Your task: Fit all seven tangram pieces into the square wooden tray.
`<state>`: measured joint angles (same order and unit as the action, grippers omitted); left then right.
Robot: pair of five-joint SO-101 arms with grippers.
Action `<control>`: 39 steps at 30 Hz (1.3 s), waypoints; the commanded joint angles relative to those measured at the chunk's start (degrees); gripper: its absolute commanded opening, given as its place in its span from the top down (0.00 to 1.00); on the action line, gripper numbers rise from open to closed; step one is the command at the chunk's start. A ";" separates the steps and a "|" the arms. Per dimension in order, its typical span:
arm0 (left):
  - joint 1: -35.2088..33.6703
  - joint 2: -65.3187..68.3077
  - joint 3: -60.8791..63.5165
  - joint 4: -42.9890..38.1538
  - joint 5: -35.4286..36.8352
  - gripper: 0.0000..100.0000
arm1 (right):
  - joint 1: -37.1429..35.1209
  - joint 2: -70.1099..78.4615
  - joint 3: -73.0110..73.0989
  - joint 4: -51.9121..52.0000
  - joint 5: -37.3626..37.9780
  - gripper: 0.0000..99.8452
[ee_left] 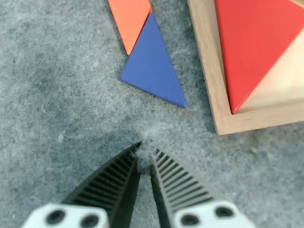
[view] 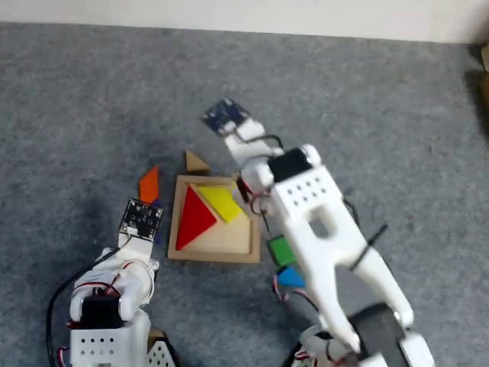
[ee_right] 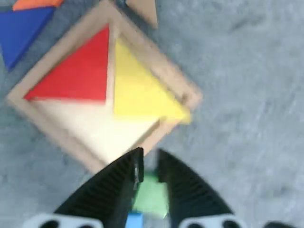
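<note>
A square wooden tray (view: 212, 256) lies on the grey carpeted worktop (view: 382, 99), left of its middle and well short of its far edge. Inside, a large red triangle (view: 192, 218) lies with its long side along the tray's left edge and its point toward the centre. A large yellow triangle (ee_right: 140, 90) sits by the far-right corner, and one tip seems to ride up onto the rim. The rest of the tray floor, toward its near and right edges, is bare wood. Just beyond the tray's far edge, near the far-left corner, is a small tan wooden triangle (view: 196, 161). Left of that corner lies an orange parallelogram (ee_left: 129, 19), its tip touching a dark blue triangle (ee_left: 154, 66) that lies just beside the tray's left edge. A green square (view: 280, 249) rests just off the tray's near-right corner. A light blue piece (view: 291, 277) lies just past it toward the worktop's near edge, partly under the white right arm (view: 321, 222). The left gripper (ee_left: 145, 151) hangs low over bare carpet by the tray's near-left corner, short of the dark blue triangle, its claw pinched together on nothing. The right gripper (ee_right: 148, 159) is above the tray's right edge, its claw narrowly parted and empty, the green square showing through the gap.
</note>
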<state>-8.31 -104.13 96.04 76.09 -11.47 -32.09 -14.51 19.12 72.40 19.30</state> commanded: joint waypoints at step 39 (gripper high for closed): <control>-0.57 -0.22 1.10 0.35 0.26 1.00 | 8.75 -12.88 34.77 -15.96 -8.18 0.90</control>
<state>-8.31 -104.13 96.04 76.09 -11.47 -25.67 -20.48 55.87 54.37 7.60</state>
